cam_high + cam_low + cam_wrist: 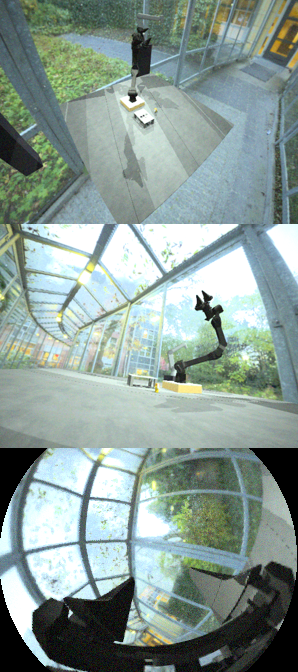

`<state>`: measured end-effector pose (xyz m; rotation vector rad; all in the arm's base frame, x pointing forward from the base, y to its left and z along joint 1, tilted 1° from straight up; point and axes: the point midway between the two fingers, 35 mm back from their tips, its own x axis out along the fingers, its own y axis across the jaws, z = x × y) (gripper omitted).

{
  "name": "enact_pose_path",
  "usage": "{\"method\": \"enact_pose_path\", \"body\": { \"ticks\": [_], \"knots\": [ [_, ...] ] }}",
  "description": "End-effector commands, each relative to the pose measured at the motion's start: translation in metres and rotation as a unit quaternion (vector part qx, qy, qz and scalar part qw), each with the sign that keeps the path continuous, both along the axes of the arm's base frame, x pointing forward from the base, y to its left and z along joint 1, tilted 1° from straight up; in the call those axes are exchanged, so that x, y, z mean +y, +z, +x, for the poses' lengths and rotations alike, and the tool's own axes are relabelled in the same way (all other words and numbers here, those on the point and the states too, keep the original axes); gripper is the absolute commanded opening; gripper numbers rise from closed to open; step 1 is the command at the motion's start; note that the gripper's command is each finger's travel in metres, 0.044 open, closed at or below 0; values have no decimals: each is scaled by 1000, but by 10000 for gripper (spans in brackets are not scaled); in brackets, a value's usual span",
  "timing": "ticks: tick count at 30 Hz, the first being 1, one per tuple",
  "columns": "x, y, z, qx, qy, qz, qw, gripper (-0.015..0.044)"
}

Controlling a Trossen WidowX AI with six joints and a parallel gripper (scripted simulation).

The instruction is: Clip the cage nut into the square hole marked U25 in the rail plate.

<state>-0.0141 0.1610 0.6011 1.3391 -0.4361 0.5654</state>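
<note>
Gripper (149,33) (199,293) (162,575): standing open, pointing upward, holding nothing, well above the floor (176,142) (114,411)
Nut (155,110) (157,388): sitting on the floor, right of the plate (148,118) (142,376) from above, apart from it
Block (137,107) (190,388): bearing the arm (133,81) (200,360)

A black robot arm (221,337) rises from a yellow-sided block (190,388), its open gripper (205,298) tilted skyward. A small yellow piece (presumably the cage nut) (157,388) stands near the white-topped rail plate (142,376), beneath glass panes.
</note>
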Motion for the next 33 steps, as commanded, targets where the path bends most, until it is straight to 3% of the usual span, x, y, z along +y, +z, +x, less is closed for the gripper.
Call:
{"method": "enact_pose_path", "body": {
  "ticks": [1, 10, 18, 26, 33],
  "knots": [
    [-3, 0, 1, 2, -1, 1, 1000, 426],
    [-94, -8, 72, 88, -32, 23, 995, 440],
    [-155, -55, 162, 216, -47, 4, 975, 440],
    [-174, -134, 246, 355, -38, -72, 931, 440],
    [-157, -223, 300, 469, 1, -192, 862, 440]
  ]
}}
